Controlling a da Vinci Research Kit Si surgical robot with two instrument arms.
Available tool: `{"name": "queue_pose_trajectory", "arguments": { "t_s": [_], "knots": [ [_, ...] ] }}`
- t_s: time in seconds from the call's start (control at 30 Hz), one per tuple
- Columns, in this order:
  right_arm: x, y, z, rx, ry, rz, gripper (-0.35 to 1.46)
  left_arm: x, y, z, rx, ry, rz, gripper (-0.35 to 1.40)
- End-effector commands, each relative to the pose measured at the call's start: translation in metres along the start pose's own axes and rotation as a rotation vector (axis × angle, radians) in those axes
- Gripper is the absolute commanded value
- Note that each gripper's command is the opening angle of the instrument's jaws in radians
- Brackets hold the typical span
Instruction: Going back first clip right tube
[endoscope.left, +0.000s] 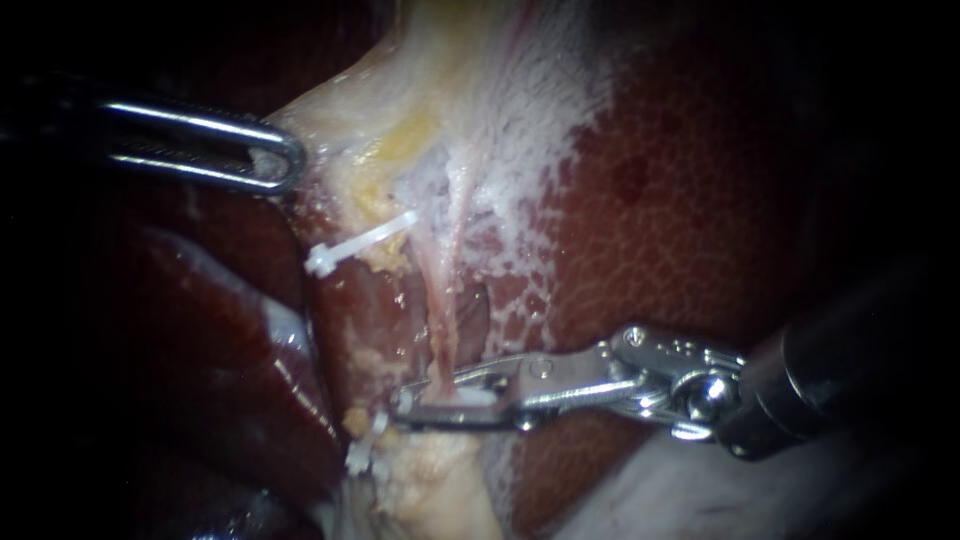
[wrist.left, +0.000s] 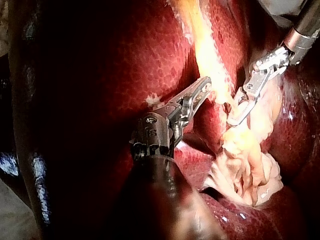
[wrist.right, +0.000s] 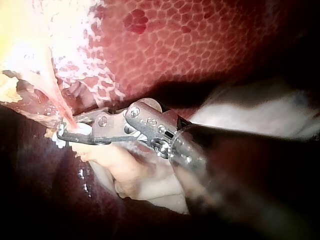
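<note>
Your right instrument reaches the right tube from the right, its shaft coming in over the dark red liver. Its two jaws lie nearly parallel, one on each side of the tube, pressed onto a white clip that sits across the tube between them. The right wrist view shows the same: the thin pink tube runs down from the pale tissue and ends between the jaws, with the white of the clip showing in the narrow slot there.

That right tube is a slim pink strand, stretched taut. It runs from the pale, frothy-looking tissue down to the clamped jaws, with mottled liver on its right.

Left of the tube you have two more white clips on the yellowish strand beside it. One upper clip lies slanted, well apart from the jaws. One lower clip sits just left of your right instrument's tips.

Your left instrument is farther left of the tube. Its jaws are closed on the edge of the pale tissue, which is drawn out toward them. In the left wrist view these jaws lie together on the yellow band, and the right instrument works just beyond it.
</note>
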Motion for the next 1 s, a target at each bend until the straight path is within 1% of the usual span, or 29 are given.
{"name": "queue_pose_trajectory", "arguments": {
  "t_s": [0.03,0.33,0.37,0.43,0.47,0.53,0.63,0.77,0.87,1.0],
  "knots": [
    [0.0,0.0,0.0,0.0,0.0,0.0,-0.35,0.0,0.0,0.0,0.0,0.0,0.0,-0.35],
    [0.0,0.0,0.0,0.001,0.0,0.0,-0.34,0.0001,0.0,0.0001,0.0,0.0,0.001,-0.35],
    [-0.0001,0.0,0.0,0.001,0.0,-0.001,-0.24,0.0001,0.0,0.0001,-0.001,0.0,0.001,-0.35],
    [-0.0001,0.0001,0.0001,0.0,0.0,-0.001,-0.1,0.0001,0.0,0.0001,-0.001,0.0,0.001,-0.35],
    [-0.0001,0.0002,0.0001,0.0,0.0,-0.001,0.0,0.0001,0.0,0.0001,-0.001,-0.001,0.001,-0.35],
    [-0.0002,0.0003,0.0001,-0.001,0.0,-0.001,0.11,0.0002,0.0,0.0001,-0.001,-0.001,0.001,-0.35],
    [-0.0002,0.0005,0.0001,-0.003,-0.003,-0.037,0.3,0.0002,0.0,0.0001,-0.001,-0.001,0.001,-0.35],
    [-0.0002,0.0005,0.0002,-0.003,-0.005,-0.066,0.42,0.0002,0.0,0.0001,-0.001,-0.001,0.001,-0.35],
    [-0.0001,0.0004,0.0001,-0.004,-0.008,-0.107,0.46,0.0003,0.0,0.0001,-0.001,-0.001,0.001,-0.35],
    [0.0004,0.0004,0.0,-0.006,-0.013,-0.174,0.5,0.0003,0.0,0.0001,-0.001,-0.001,0.001,-0.35]
  ]
}}
